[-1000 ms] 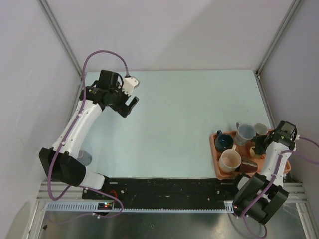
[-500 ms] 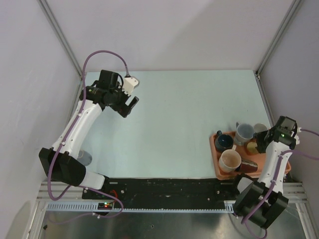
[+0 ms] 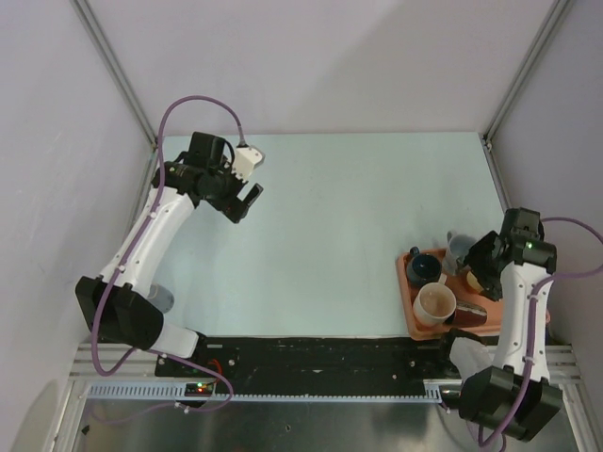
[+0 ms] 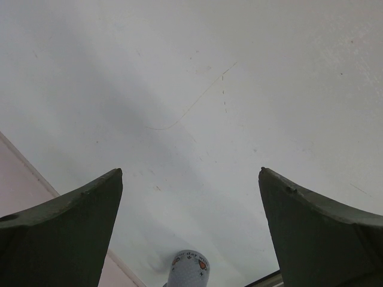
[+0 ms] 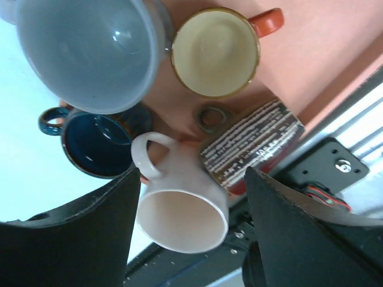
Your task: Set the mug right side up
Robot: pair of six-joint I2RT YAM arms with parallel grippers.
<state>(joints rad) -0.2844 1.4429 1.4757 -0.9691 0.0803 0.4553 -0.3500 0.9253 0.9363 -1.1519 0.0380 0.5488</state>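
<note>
I read the right fingers [image 5: 72, 233] spread, gripping nothing, above the tray [image 5: 317, 54]. The orange mug [image 5: 215, 51] stands mouth up on it, beside the grey mug [image 5: 84, 48]. The left fingers [image 4: 60, 233]: spread over the table [image 4: 209, 89].

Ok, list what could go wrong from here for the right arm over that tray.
1. The mugs are packed tight: closing the right gripper on the brown patterned mug may snag the white mug right beside it.
2. That mug sits at the near edge of the tray, so a nudge could push it off.
</note>
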